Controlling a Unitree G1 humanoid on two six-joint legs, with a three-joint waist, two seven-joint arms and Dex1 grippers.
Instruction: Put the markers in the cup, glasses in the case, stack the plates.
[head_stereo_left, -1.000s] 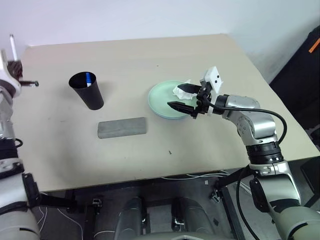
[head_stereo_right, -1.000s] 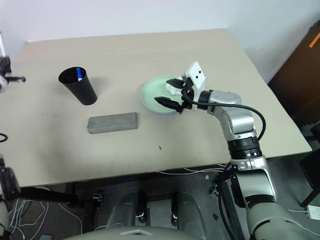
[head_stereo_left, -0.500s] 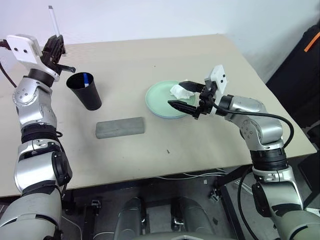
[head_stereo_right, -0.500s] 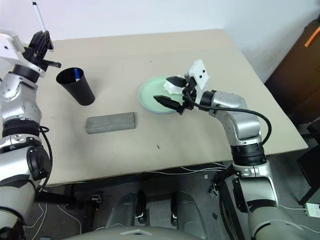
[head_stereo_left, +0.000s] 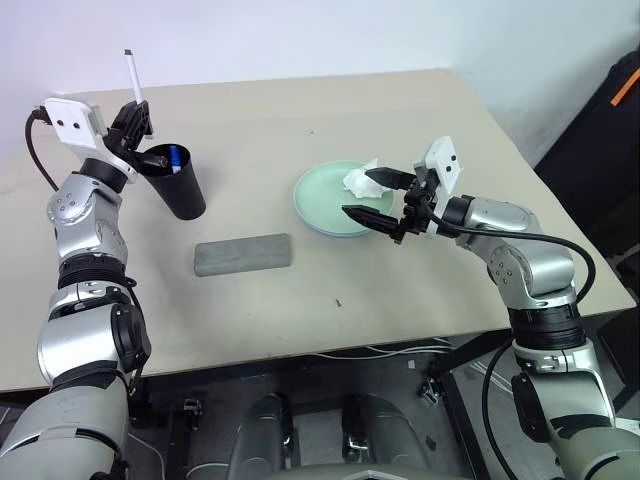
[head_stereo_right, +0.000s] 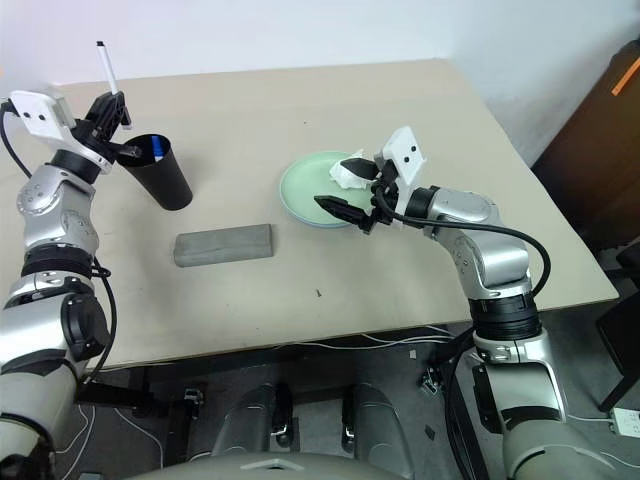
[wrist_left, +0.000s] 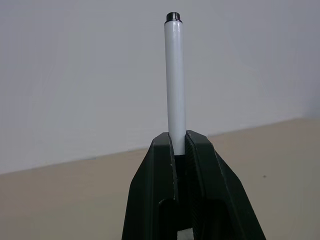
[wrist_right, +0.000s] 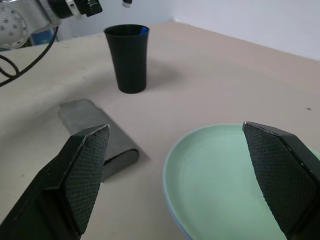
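The left gripper (head_stereo_left: 140, 119) is squeezed tight on a white marker (wrist_left: 175, 80) with a black end. The marker sticks straight up out of the gripper, and the gripper sits just above the rim of the black cup (head_stereo_left: 175, 180), at the cup's left side. The cup stands on the bench (head_stereo_left: 300, 270) near its back left part. Inside it you can see a bit of blue — the blue-capped marker (head_stereo_left: 174, 157) leaning against the inner wall.

The grey case (head_stereo_left: 243, 254) lies flat and closed on the bench, in front of the cup and a little to the right.

The mint green plate (head_stereo_left: 330, 200) rests on the bench to the right of the case, with a thin blue edge peeking out under it. A crumpled white tissue (head_stereo_left: 358, 179) lies on the far right side of the plate.

The right gripper (head_stereo_left: 378, 198) is wide open and holds nothing. Its two black fingers hang over the right side of the plate — one near the tissue, one near the plate's front edge.
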